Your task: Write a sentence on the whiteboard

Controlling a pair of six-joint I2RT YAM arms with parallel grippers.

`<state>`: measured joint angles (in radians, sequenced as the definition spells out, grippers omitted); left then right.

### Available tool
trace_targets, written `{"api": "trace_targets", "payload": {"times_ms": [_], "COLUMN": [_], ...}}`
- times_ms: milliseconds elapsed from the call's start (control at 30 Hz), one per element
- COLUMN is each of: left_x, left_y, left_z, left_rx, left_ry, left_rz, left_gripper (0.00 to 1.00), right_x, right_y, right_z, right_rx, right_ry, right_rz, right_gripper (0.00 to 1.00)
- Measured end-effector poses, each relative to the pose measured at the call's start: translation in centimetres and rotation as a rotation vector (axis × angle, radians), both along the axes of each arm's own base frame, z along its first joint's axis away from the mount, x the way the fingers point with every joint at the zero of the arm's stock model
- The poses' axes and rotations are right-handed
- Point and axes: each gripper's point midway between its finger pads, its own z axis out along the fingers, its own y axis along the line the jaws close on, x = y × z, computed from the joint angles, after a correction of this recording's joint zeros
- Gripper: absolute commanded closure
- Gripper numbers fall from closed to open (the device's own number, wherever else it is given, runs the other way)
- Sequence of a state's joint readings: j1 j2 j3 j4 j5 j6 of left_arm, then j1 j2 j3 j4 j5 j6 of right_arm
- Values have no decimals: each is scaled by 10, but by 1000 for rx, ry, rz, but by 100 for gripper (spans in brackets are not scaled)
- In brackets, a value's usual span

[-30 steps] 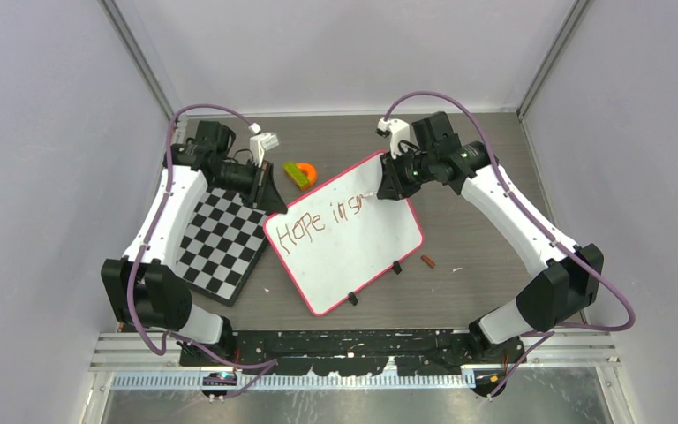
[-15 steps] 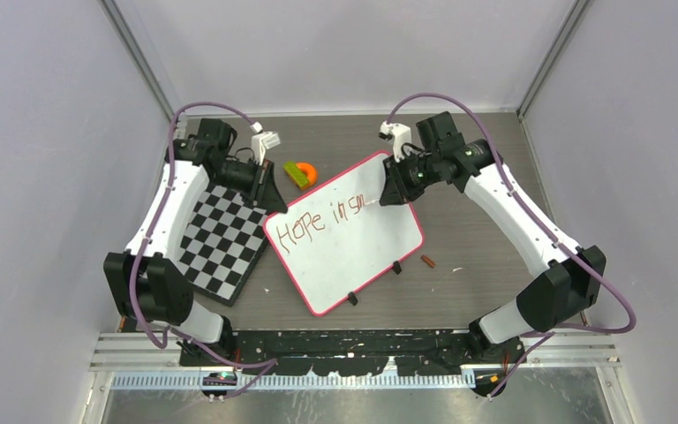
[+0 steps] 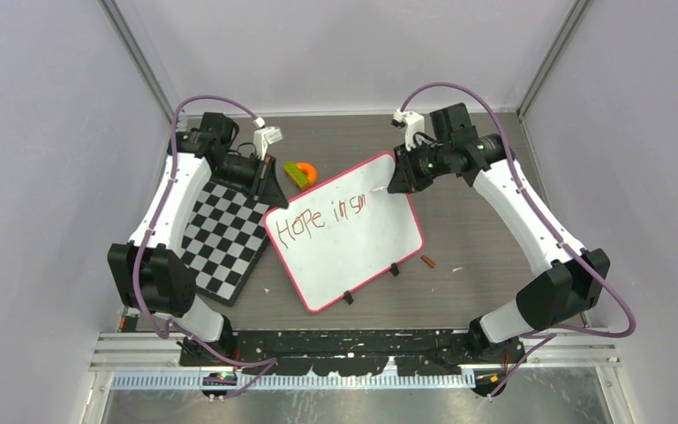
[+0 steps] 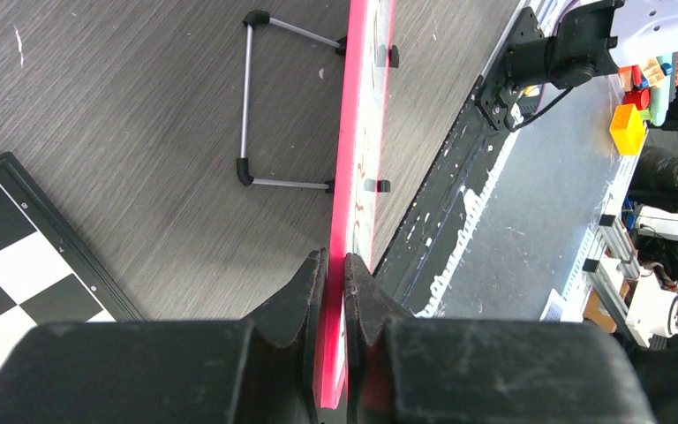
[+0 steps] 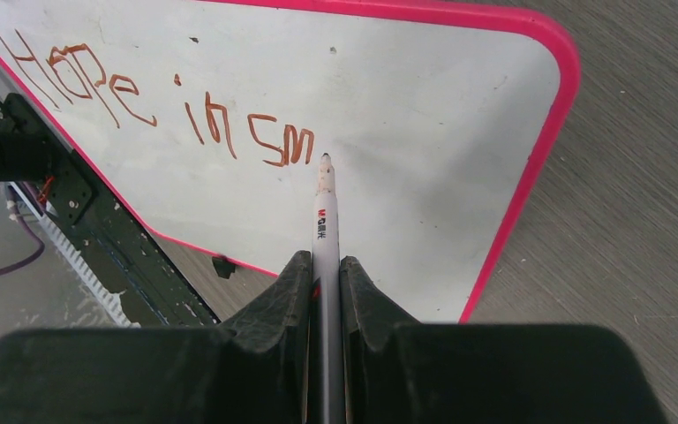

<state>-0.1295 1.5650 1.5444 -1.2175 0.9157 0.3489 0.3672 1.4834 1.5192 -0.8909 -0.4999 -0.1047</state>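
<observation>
The whiteboard (image 3: pixel 353 252), white with a pink-red rim, stands propped at the table's middle. My left gripper (image 3: pixel 274 196) is shut on its upper left rim; in the left wrist view the whiteboard's rim (image 4: pixel 357 132) runs edge-on between the jaws of the left gripper (image 4: pixel 335 258). My right gripper (image 3: pixel 397 184) is shut on a white marker (image 5: pixel 325 203), held between the jaws of the right gripper (image 5: pixel 325 258). The marker's tip sits just right of the sentence (image 5: pixel 159 106), which reads "Hope in sm". From above, the sentence (image 3: pixel 327 215) crosses the board's upper part.
A black-and-white checkerboard (image 3: pixel 221 238) lies left of the board, under my left arm. A green and orange toy (image 3: pixel 300 173) sits behind the board. A small reddish-brown piece (image 3: pixel 427 261) lies on the table to the board's right. A wire stand (image 4: pixel 247 97) props the board's back.
My right gripper moved slightly right with the marker. The left gripper kept its hold on the rim.
</observation>
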Motion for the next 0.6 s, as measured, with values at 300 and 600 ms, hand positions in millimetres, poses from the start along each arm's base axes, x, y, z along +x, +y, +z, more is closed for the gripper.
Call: {"api": "trace_targets", "payload": {"times_ms": [300, 600], "left_x": [0, -1], "left_y": [0, -1], "left_z": [0, 1], "left_rx": [0, -1], "left_ry": [-1, -4], "left_rz": [-1, -2], "left_gripper": [100, 100], "right_x": [0, -1], "right_y": [3, 10], "right_z": [-1, -9], "right_rx": [0, -20], "right_ry": [-1, 11], "right_rz": [6, 23], "right_gripper": [100, 100]}}
